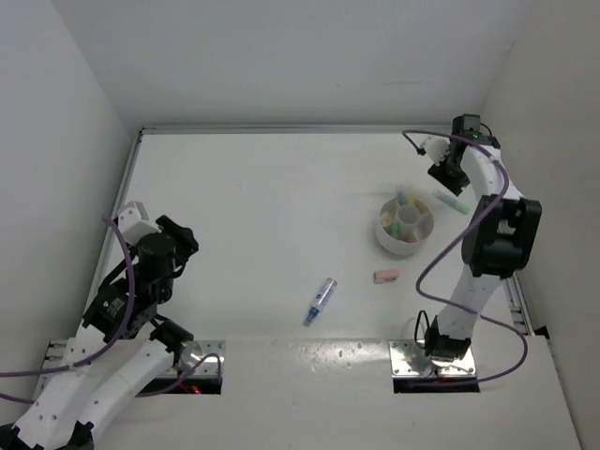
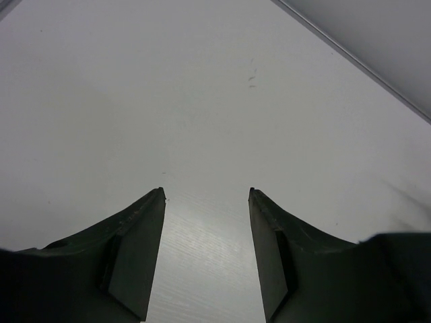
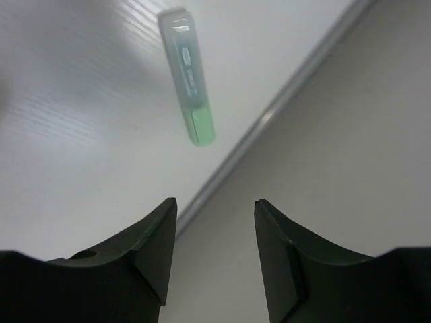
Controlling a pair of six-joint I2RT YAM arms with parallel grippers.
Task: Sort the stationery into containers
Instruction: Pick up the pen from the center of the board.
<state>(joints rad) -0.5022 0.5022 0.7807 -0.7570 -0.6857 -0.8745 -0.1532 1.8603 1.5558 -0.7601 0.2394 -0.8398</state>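
The round white divided bowl (image 1: pixel 405 225) stands right of centre and holds several items. A green highlighter (image 1: pixel 452 202) lies on the table just beyond the bowl's right side; it shows in the right wrist view (image 3: pixel 188 75). A purple-blue pen (image 1: pixel 321 300) lies near the table's middle front. A pink eraser block (image 1: pixel 386 276) lies below the bowl. My right gripper (image 1: pixel 450 175) is open and empty, raised just behind the green highlighter, near the right wall. My left gripper (image 1: pixel 178 251) is open and empty over bare table at the left (image 2: pixel 206 195).
White walls close the table on the left, back and right. A metal strip (image 3: pixel 269 118) runs along the foot of the right wall. Two square metal plates (image 1: pixel 427 359) hold the arm bases at the near edge. A purple cable (image 1: pixel 441 253) loops by the right arm.
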